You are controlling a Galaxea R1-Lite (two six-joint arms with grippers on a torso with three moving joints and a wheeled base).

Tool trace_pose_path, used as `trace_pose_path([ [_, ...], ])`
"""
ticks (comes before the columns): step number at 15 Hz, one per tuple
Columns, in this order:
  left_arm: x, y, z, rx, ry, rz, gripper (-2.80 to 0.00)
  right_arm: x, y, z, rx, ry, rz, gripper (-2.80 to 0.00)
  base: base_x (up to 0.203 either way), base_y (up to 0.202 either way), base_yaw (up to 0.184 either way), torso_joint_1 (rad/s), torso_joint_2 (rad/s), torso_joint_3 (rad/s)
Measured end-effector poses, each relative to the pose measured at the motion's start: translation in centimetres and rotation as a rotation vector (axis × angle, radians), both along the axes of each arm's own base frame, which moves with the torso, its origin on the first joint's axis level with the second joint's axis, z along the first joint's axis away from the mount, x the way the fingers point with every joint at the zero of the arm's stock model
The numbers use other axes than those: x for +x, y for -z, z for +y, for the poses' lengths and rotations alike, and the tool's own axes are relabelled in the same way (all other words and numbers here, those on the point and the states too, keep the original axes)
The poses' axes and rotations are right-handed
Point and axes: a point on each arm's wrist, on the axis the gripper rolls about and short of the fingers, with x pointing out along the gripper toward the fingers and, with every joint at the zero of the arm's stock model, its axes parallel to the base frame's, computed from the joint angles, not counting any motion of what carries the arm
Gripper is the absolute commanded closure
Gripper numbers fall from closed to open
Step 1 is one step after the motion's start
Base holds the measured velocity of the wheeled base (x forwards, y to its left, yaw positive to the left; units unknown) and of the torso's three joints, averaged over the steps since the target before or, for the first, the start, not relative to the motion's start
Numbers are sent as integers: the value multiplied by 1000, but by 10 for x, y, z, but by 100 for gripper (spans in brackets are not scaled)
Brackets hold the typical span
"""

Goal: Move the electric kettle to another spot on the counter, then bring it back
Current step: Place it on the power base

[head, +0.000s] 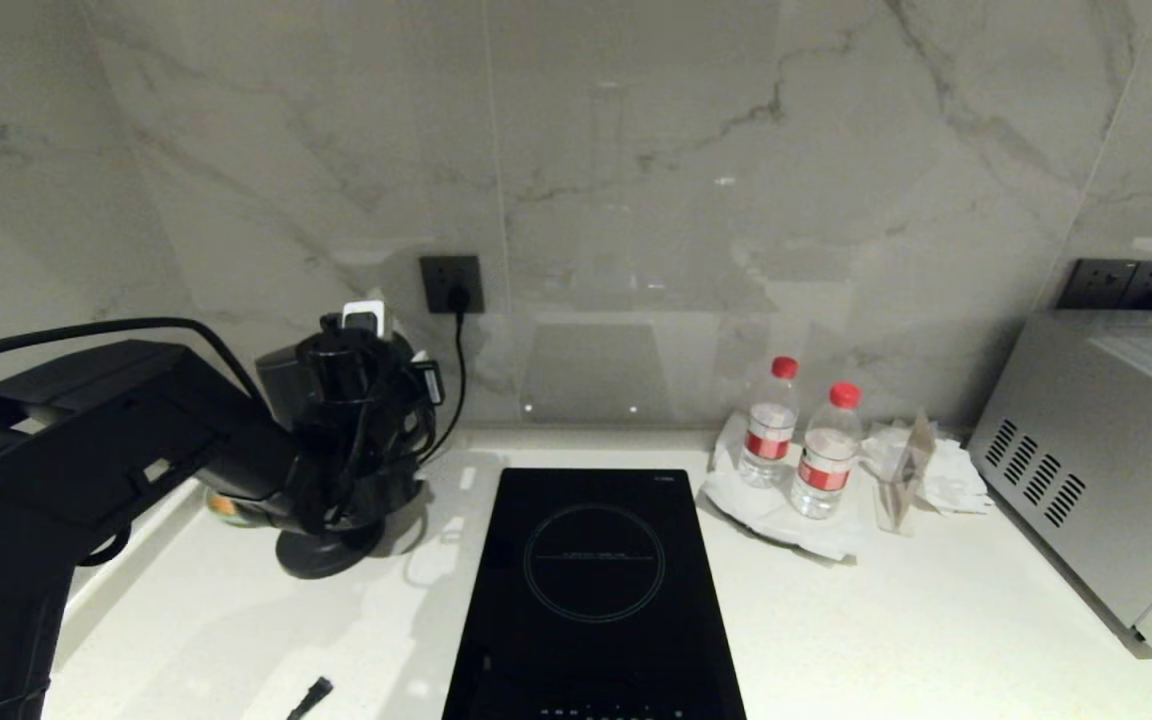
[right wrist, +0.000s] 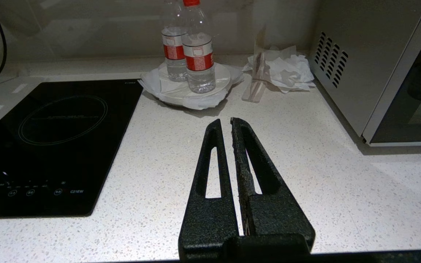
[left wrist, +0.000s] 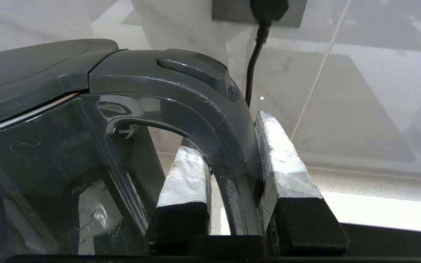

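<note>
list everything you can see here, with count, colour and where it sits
glossy black jug kettle: 1, black, far left of the counter, lifted off its base
flat round corded base disc: 1, black, on the counter below the kettle
white speckled stone counter: 1, white, across the foreground
black glass induction hob: 1, black, counter centre
clear plastic water bottles: 2, red caps and labels, on a white plate right of the hob
crumpled paper wrappers: a pile, white, beside the bottles
silver microwave oven: 1, silver, far right
wall sockets: dark grey, on the marble wall; one behind the kettle with a plug in, more at right
left tool: 1, foil-wrapped fingers shut on the kettle's loop handle
right tool: 1, black, shut, over the counter
</note>
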Motion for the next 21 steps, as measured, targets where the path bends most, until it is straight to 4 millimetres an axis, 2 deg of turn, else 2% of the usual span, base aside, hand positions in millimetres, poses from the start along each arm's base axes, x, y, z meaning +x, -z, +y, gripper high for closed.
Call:
trace_pose_path([
  [15,8,17,4,27,-24,25,0,0,0,0,0,0,0,0,0,0,0,0,0,0],
  [21,10,22,27,25,-74,28,0,0,0,0,0,0,0,0,0,0,0,0,0,0],
])
